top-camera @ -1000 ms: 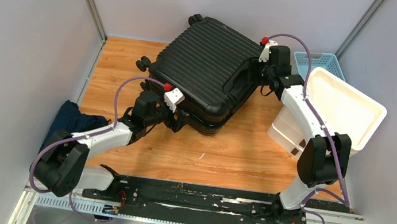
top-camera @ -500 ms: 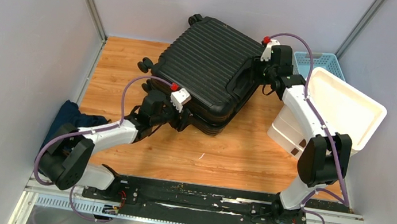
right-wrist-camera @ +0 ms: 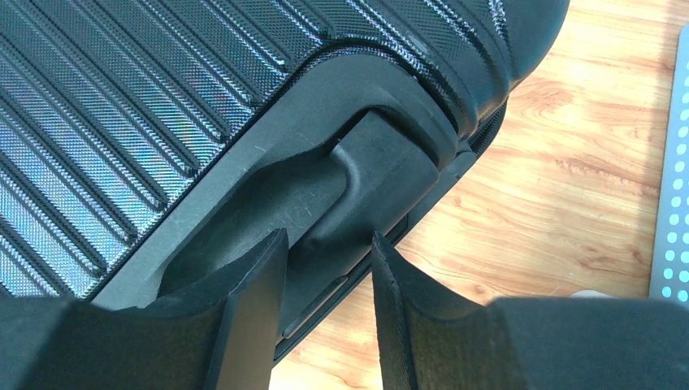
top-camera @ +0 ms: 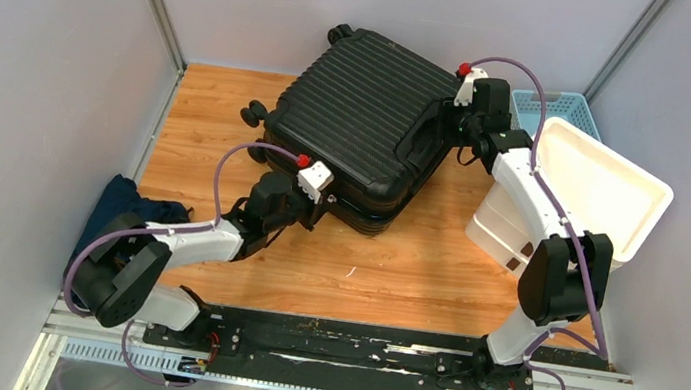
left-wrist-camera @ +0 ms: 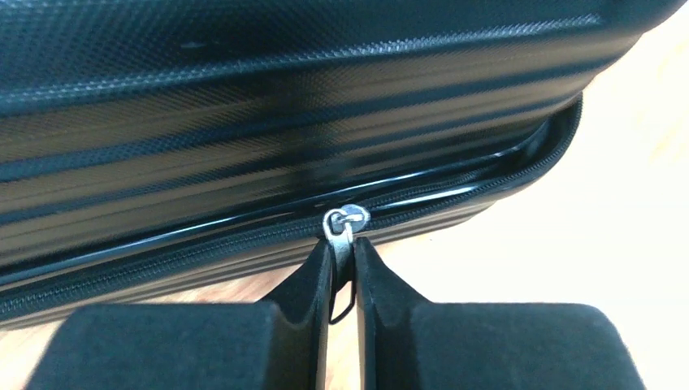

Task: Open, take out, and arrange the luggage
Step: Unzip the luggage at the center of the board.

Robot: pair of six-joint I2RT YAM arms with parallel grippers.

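The luggage (top-camera: pixel 362 117), a big ribbed black hard-shell suitcase, lies flat and closed on the wooden table, wheels to the left. My left gripper (top-camera: pixel 320 202) is at its near edge. In the left wrist view the gripper (left-wrist-camera: pixel 343 253) is shut on the silver zipper pull (left-wrist-camera: pixel 344 227), which hangs from the closed zipper line (left-wrist-camera: pixel 162 264). My right gripper (top-camera: pixel 445 133) is at the suitcase's right side. In the right wrist view its fingers (right-wrist-camera: pixel 260 284) straddle the black handle (right-wrist-camera: pixel 382 171), one inside the recess, one outside, pressed against it.
A white stacked drawer unit (top-camera: pixel 595 188) with an open top drawer stands at the right. A light-blue mesh basket (top-camera: pixel 560 107) sits behind it. A dark blue cloth (top-camera: pixel 123 206) lies at the left wall. Grey walls close in three sides.
My left arm stayed at the suitcase's near edge and its jaws closed on the zipper pull. The right gripper stayed at the handle and narrowed a little.
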